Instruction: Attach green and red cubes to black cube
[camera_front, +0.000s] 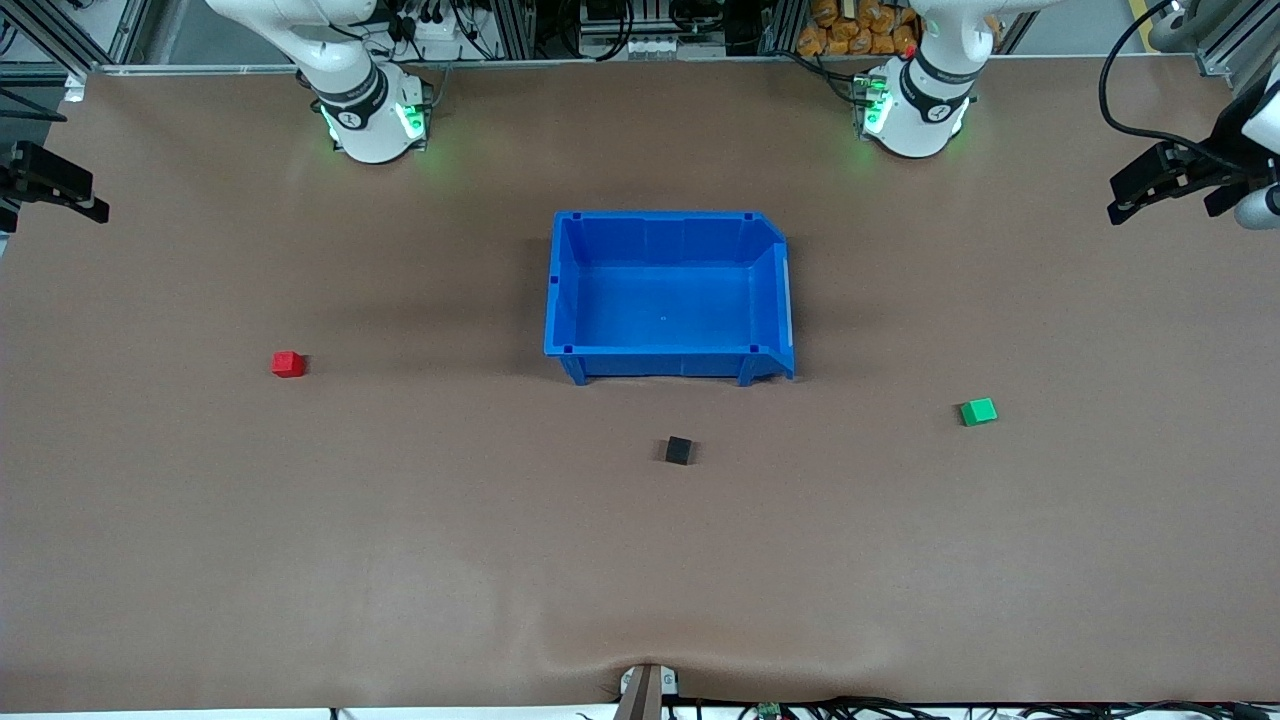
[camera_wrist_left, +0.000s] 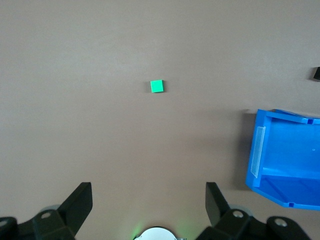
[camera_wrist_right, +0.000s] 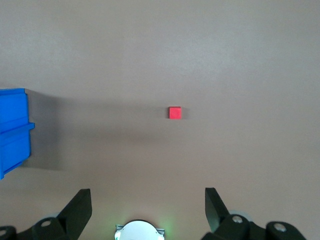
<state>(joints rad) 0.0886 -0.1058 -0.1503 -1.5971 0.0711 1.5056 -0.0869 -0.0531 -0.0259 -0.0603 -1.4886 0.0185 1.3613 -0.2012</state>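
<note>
Brown matte counter (camera_front: 400, 560), smooth apart from a slight ripple at its near edge. At centre, a glossy blue plastic bin (camera_front: 668, 228), rectangular, one corner cut at a slant, nothing inside. Black cube (camera_front: 679, 450), small and matte, at 6 o'clock from the bin, near it but not touching. Red cube (camera_front: 288, 364) well apart at 9 o'clock, toward the right arm's end; green cube (camera_front: 978, 411) well apart at about 4 o'clock, toward the left arm's end (all three separate, flat on the counter). Left claw (camera_wrist_left: 149, 197) high over the counter near the green cube (camera_wrist_left: 157, 86), black fingers (camera_wrist_left: 77, 204) spread apart, holding nothing. Right claw (camera_wrist_right: 148, 200) likewise above the red cube (camera_wrist_right: 175, 113), fingers (camera_wrist_right: 216, 205) apart, empty.
</note>
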